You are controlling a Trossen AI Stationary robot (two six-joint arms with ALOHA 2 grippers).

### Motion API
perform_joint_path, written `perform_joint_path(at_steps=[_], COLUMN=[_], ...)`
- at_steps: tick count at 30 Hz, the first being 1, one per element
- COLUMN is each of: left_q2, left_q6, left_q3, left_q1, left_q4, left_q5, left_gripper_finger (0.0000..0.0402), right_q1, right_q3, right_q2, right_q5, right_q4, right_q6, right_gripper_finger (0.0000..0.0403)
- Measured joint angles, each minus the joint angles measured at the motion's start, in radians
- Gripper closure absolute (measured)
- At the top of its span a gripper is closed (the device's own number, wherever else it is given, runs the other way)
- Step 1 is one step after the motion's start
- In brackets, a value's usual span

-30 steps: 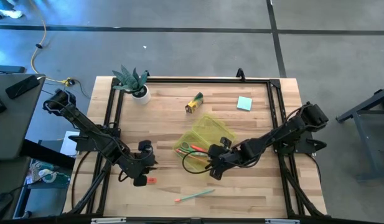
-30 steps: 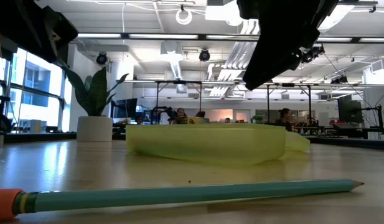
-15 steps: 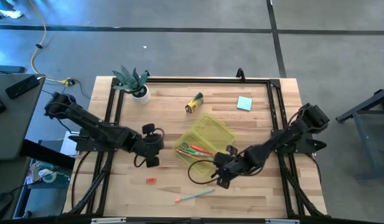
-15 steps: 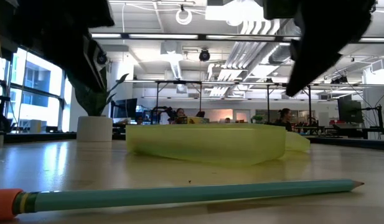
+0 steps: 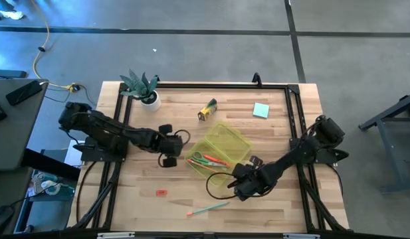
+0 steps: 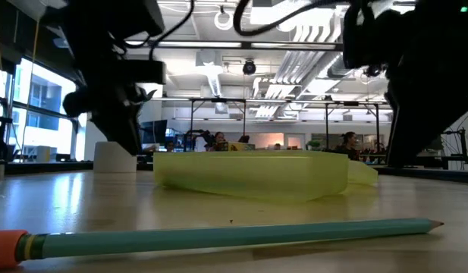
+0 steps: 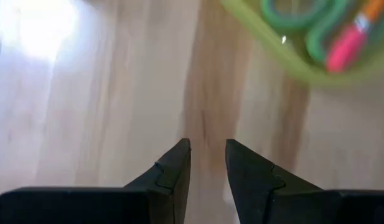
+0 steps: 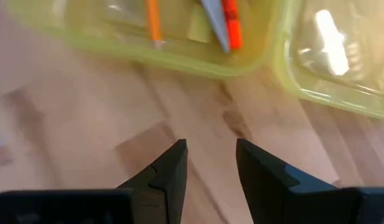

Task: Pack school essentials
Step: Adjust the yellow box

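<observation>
Yellow-green case [image 5: 218,149] between two empty grippers, left [image 5: 179,139] and right [image 5: 239,188], fingers slightly parted.

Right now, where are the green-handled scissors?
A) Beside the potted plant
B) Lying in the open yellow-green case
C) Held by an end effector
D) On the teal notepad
B: the green-handled scissors lie inside the open yellow-green case, among the pens, and neither end effector holds anything.
</observation>
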Motion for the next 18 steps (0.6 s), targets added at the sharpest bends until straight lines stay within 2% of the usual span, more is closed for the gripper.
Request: perform_joint_path(at_steps=[7,12,18], left_q2=[0.076,0.12,0.158], left_q6=[0.043,0.043,0.043], left_q3=[0.001,0.0,0.001], left_q1=[0.036,0.043,0.039], left_q4=[0.125,0.155,0.213], left_q5=[0.018,0.019,0.072], left_gripper_finger=[0.0312,0.0312,0.0312], right_q1=[-0.029,-0.057,-0.094], right_q3=[-0.001,-0.001,-0.001], right_q2=[0.035,0.035,0.035], right_q5=[0.056,0.078,0.081], right_q4=[-0.009,-0.012,-0.011], right_q6=[0.075,0.077,0.067], right_gripper_finger=[0.0274,0.0274,0.0274])
